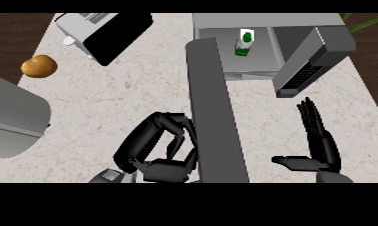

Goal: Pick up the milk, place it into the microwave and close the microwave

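The milk (246,43) stood inside the microwave (221,24) at the tabletop's (148,95) far edge; left hand (159,145) curled, empty, near its door (214,115); right hand (319,137) rested, fingers straight.

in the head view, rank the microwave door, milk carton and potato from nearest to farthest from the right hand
From the right hand:
1. Microwave door, swung open just to the left of the hand.
2. Milk carton, inside the microwave, farther up and toward the centre.
3. Potato, far across the counter at the left edge.
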